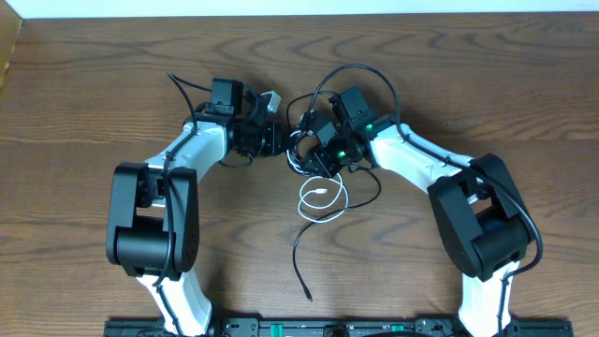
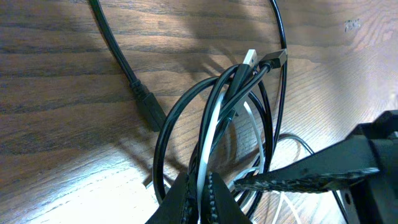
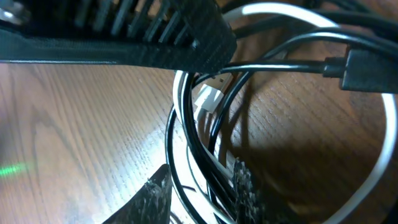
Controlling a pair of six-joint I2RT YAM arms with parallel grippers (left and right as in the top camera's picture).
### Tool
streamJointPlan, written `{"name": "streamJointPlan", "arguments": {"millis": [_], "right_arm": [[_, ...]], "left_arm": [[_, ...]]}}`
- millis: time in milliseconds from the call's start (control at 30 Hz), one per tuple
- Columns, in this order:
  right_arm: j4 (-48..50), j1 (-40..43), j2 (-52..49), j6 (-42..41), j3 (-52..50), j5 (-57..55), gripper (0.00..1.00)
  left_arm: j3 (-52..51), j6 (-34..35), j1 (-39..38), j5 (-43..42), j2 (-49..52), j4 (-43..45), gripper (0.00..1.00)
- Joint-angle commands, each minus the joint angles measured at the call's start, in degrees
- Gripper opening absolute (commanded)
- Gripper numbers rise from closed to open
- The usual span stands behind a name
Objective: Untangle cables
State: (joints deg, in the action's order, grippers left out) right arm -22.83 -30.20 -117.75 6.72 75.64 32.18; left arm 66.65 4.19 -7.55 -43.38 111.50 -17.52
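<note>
The black cable (image 1: 299, 251) and the white cable (image 1: 324, 198) are knotted together at the table's centre, between my two grippers. A white loop and a black tail trail toward the front. My left gripper (image 2: 199, 177) (image 1: 278, 140) is shut on the white cable (image 2: 211, 118) and a strand of the black cable (image 2: 169, 127). My right gripper (image 3: 200, 171) (image 1: 309, 153) is open, its fingers straddling several strands of black cable (image 3: 273, 65) and white cable (image 3: 380, 162). A black plug (image 3: 367, 68) and a white plug (image 3: 208, 96) lie in the bundle.
The wooden table (image 1: 94, 84) spreads out on all sides. A thick black arm wire (image 1: 351, 68) arcs over the right wrist. In the left wrist view the right gripper's finger (image 2: 311, 177) is close beside the bundle. A black rail (image 1: 309, 328) runs along the front edge.
</note>
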Motion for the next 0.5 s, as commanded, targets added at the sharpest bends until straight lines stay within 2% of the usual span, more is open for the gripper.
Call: {"name": "streamJointPlan", "arguments": {"millis": [0,133,267,400,467], "right_arm": [[0.1,-0.6,-0.5,0.7,-0.4,0.8,0.28],[0.2,-1.0,-0.5,0.7,-0.4,-0.7,0.27],[-0.1,-1.8,-0.5,0.6,-0.4,-3.7,0.22],[0.2,-2.7,-0.5,0.7,-0.4,-5.8,0.22],[0.2,-3.0,-0.5,0.6,-0.4,-7.5,0.19]], "left_arm": [[-0.7,-1.2,0.1,-1.2,-0.7,0.1,0.07],[-0.7,-1.2,0.1,-1.8,-0.7,0.2,0.07],[-0.7,-1.2,0.1,-5.9,-0.7,0.7,0.07],[-0.7,-1.2,0.1,-5.9,-0.7,0.8,0.07],[-0.7,-1.2,0.1,-5.9,-0.7,0.8,0.07]]}}
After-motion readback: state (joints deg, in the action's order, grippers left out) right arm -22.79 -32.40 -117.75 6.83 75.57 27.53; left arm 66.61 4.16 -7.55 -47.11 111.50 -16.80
